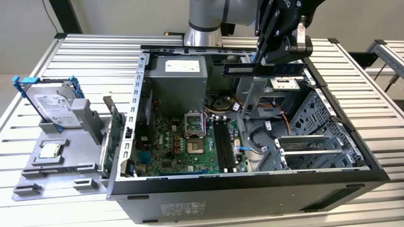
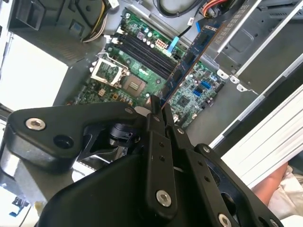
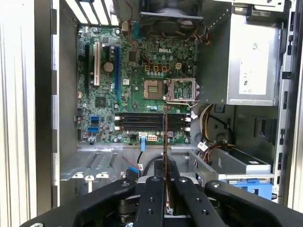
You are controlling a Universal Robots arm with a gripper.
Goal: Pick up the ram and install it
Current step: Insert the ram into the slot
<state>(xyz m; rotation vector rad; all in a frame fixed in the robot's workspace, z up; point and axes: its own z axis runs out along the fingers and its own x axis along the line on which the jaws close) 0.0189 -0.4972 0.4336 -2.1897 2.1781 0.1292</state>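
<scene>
The ram [image 1: 243, 69] is a slim dark stick with a pale label. It hangs level above the back of the open computer case [image 1: 353, 142], and my gripper [image 1: 264, 62] is shut on it. In both wrist views it runs edge-on out from between the black fingers, seen as the ram [image 2: 189, 56] at the gripper [image 2: 158, 108] and the ram [image 3: 165, 137] at the gripper [image 3: 165, 165]. Well below lie the black memory slots [image 1: 224, 142] of the green motherboard [image 3: 104, 101]. These slots [image 3: 151, 122] sit next to the open processor socket [image 3: 180, 90].
A grey tray [image 1: 63, 172] at the exterior view's left holds a hard drive in a blue bracket [image 1: 54, 104], a small silver chip [image 1: 49, 150] and a green card on edge [image 1: 113, 142]. In the case are the power supply [image 1: 180, 75], loose cables [image 1: 252, 137] and a metal drive cage [image 1: 315, 142].
</scene>
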